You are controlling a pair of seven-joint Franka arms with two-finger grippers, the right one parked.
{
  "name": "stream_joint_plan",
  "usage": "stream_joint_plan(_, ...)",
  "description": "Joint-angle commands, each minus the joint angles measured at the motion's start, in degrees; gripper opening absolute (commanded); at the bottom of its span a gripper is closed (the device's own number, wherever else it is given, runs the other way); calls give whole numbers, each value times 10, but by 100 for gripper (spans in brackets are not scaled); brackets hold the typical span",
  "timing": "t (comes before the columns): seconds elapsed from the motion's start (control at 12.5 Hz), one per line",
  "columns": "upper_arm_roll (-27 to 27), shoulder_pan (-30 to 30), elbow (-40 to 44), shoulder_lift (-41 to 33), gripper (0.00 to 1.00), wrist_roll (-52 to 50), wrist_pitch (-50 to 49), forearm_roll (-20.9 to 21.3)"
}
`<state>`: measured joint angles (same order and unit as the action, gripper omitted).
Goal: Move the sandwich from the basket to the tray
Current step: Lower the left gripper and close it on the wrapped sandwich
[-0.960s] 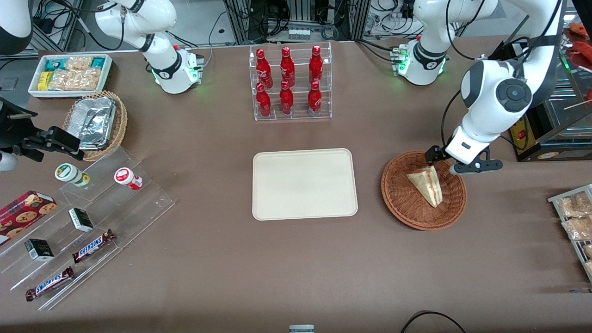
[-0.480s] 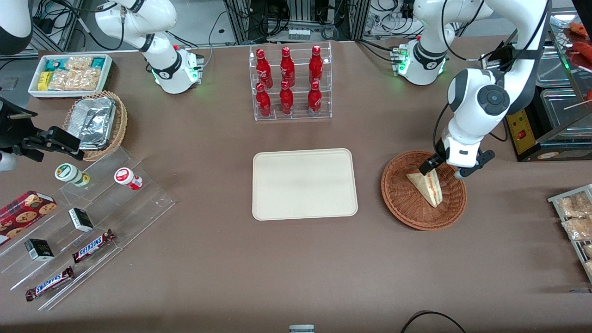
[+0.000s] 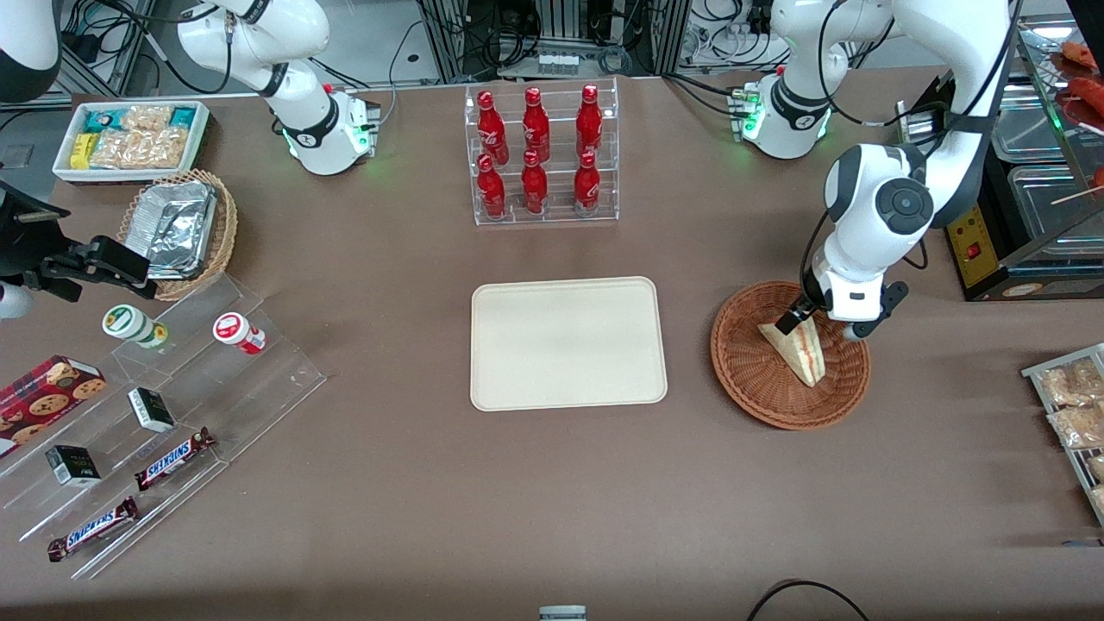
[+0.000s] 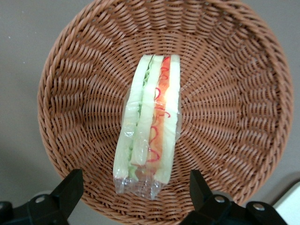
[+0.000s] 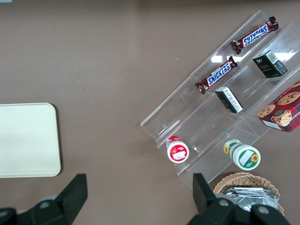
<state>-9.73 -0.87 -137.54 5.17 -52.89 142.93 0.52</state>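
1. One sandwich [image 3: 799, 348] lies in the one reddish-brown basket [image 3: 759, 379], wrapped in clear film, its red and green filling showing along the cut edge in the left wrist view [image 4: 149, 140].
2. The basket sits on the brown table [image 3: 517, 483] beside the tray [image 3: 567, 342], toward the working arm's end of the table.
3. One cream tray lies flat, nearer to the front camera than the bottle rack [image 3: 542, 155]; nothing rests on it.
4. The pincer [image 3: 804, 321] hangs over the end of the sandwich farthest from the front camera, inside the basket's rim.
5. In the left wrist view the pincer [image 4: 136, 187] is spread wide, one finger [image 4: 70, 187] on each side of the sandwich, neither touching it.
6. The rack holds six red bottles, three on each of two rows.
7. Relative to the tray, toward the parked arm's end, a clear stepped stand [image 3: 172, 405] carries two chocolate bars [image 3: 172, 458], two small dark boxes, two round jars [image 3: 238, 332] and one biscuit box [image 3: 43, 398], the last cut off by the frame edge.
8. One tan basket [image 3: 185, 233] with foil containers and one white bin [image 3: 129, 138] of snack packets stand farther from the front camera than that stand.
9. In the front view the arm's wrist hides part of the pincer; both dark fingers show.
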Motion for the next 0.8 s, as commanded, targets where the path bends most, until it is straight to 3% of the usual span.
stream_joint_plan(0.0,2,-1,23,35,100,-16,9,5)
stream_joint_plan(0.16,2,1,28,48,100,-16,12,5)
stream_joint_plan(0.24,3,0,32,53,91,-16,14,5)
stream_joint_plan(0.4,3,0,37,54,18,-13,11,5)
stream_joint_plan(0.48,3,0,41,53,12,1,8,5)
stream_joint_plan(0.72,3,-3,78,46,11,21,-57,6)
